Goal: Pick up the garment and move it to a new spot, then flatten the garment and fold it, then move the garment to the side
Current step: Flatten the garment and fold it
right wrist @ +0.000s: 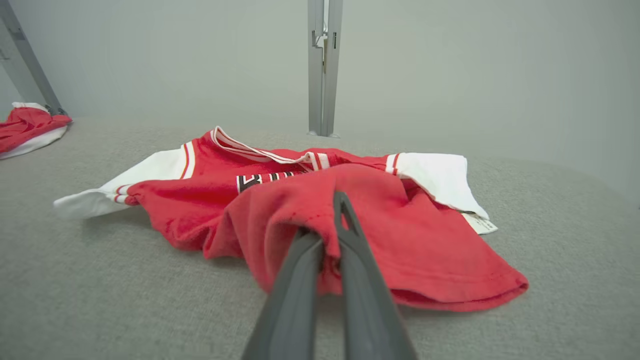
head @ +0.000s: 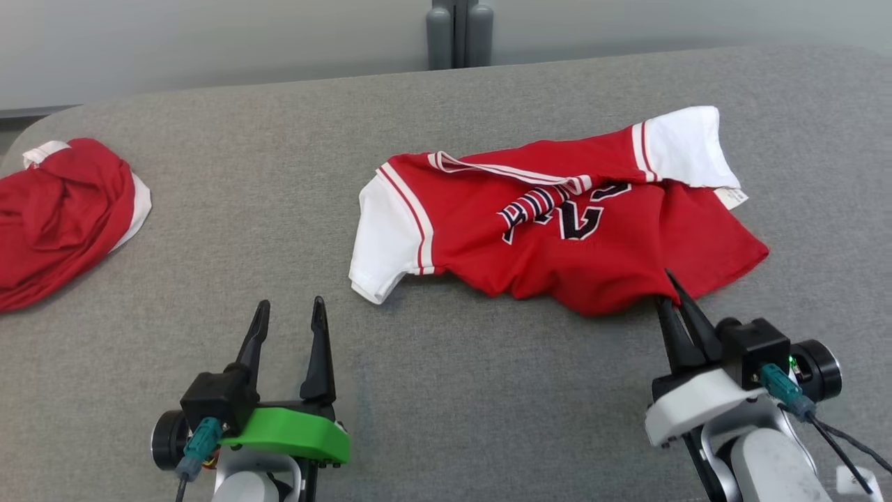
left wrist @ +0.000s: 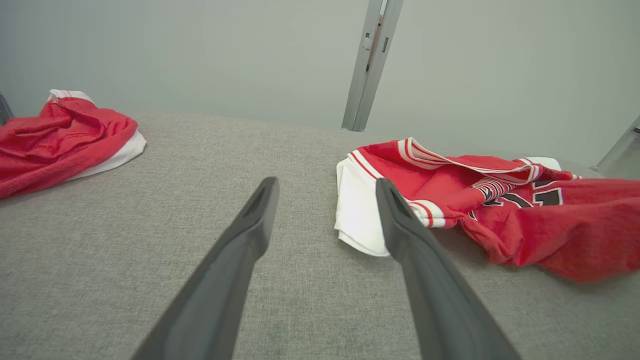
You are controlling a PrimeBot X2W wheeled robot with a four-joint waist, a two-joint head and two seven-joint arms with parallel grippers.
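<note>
Clamping the right gripper [head: 674, 296] tight on the near hem of the red jersey [head: 557, 237], crumpled on the grey table [head: 446, 418]. Holding the left gripper [head: 290, 307] wide, empty. Folding, setting aside still to come.

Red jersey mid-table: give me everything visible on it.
The jersey is red knit-looking fabric with white short sleeves, red-white striped trim, black-and-white lettering and a white tag by one sleeve. It lies crumpled, collar trim flopped over the print, on the gray cloth-covered table. The right tool is shut on its near hem, bunching fabric there.
</note>
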